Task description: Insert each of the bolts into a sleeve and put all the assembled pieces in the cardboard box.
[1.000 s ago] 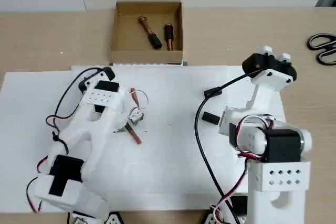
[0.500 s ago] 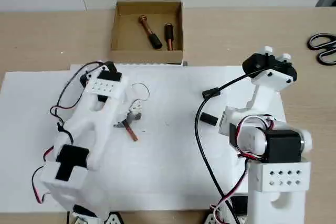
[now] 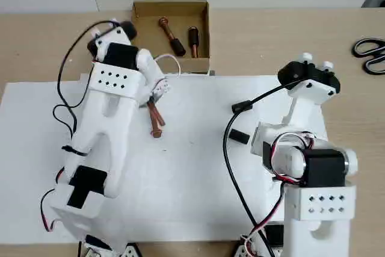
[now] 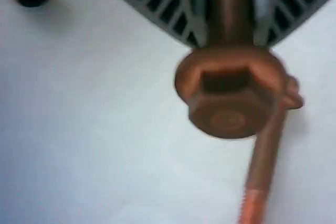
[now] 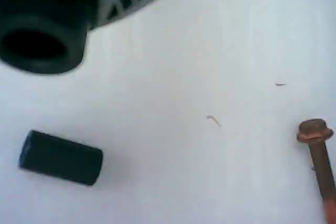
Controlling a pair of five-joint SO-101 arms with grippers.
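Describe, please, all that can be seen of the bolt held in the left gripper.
The bolt looks like copper-coloured metal. Its flanged hexagonal head points at the wrist camera. Its shank passes between the ribbed grey fingers of the left gripper, which is shut on it. It hangs over the white paper, near a second bolt lying there. Whether the two touch cannot be told.
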